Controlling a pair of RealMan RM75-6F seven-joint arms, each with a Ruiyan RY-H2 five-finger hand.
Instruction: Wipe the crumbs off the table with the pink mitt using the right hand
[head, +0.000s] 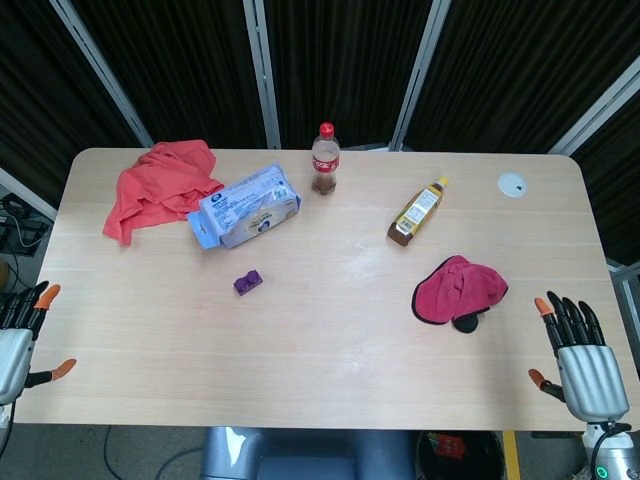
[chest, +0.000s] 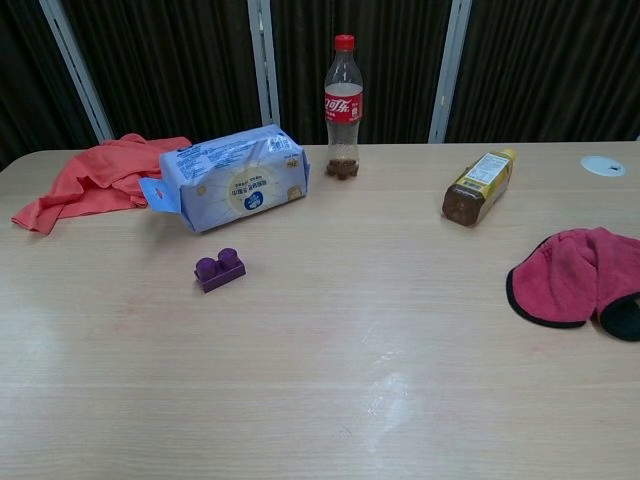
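Observation:
The pink mitt (head: 457, 288) lies flat on the right side of the table, its dark cuff opening toward the front; the chest view shows the mitt (chest: 573, 275) at its right edge. My right hand (head: 578, 361) hovers off the table's front right corner, fingers spread, holding nothing, well clear of the mitt. At the front left edge my left hand (head: 15, 340) is also open and empty. Neither hand appears in the chest view. A faint whitish smear (chest: 385, 395) marks the table's middle front.
A yellow-labelled bottle (head: 417, 211) lies behind the mitt. A cola bottle (head: 325, 159) stands at the back centre, beside a blue tissue pack (head: 245, 206) and a red cloth (head: 158, 184). A purple brick (head: 248, 283) sits left of centre; a white disc (head: 512, 184) at back right.

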